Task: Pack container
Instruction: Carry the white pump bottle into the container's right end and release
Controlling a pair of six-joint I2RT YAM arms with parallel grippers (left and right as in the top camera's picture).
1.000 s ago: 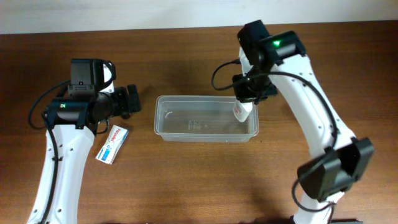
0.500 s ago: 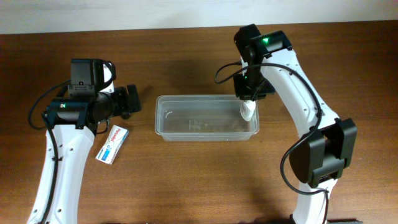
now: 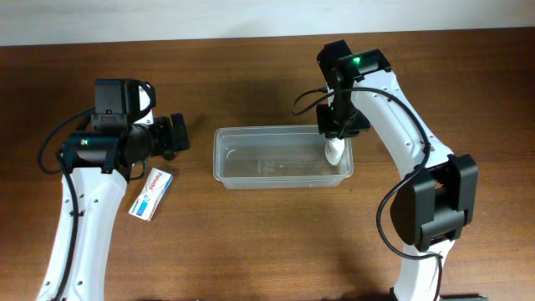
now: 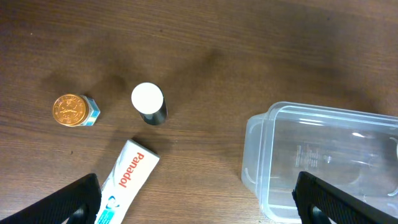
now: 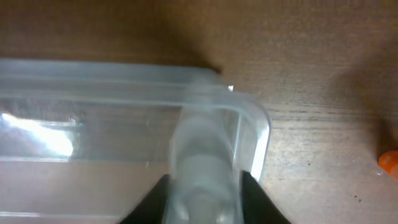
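Note:
The container [image 3: 251, 180] is a clear shallow tub in the middle of the table. My right gripper [image 3: 335, 134] is over its right end, shut on a small white bottle [image 3: 333, 151] that hangs tilted inside the tub near the end wall. In the right wrist view the bottle [image 5: 202, 163] is blurred between my fingers [image 5: 153, 202], and the tub's rim [image 5: 124, 78] runs behind it. My left gripper [image 3: 176, 134] is open and empty, left of the tub. In the left wrist view the gripper [image 4: 202, 211] hangs above bare table beside the tub's left end [image 4: 261, 168].
A white Panadol box [image 3: 151, 194] lies left of the tub, also in the left wrist view [image 4: 127, 180]. A small dark bottle with a white cap [image 4: 148, 103] and a gold-lidded jar [image 4: 70, 110] stand beyond it. Something orange [image 5: 389, 162] sits right of the tub.
My right gripper has carried the bottle a little to the right, deeper into the tub's right end. The tub has slid slightly right. The left arm has not moved.

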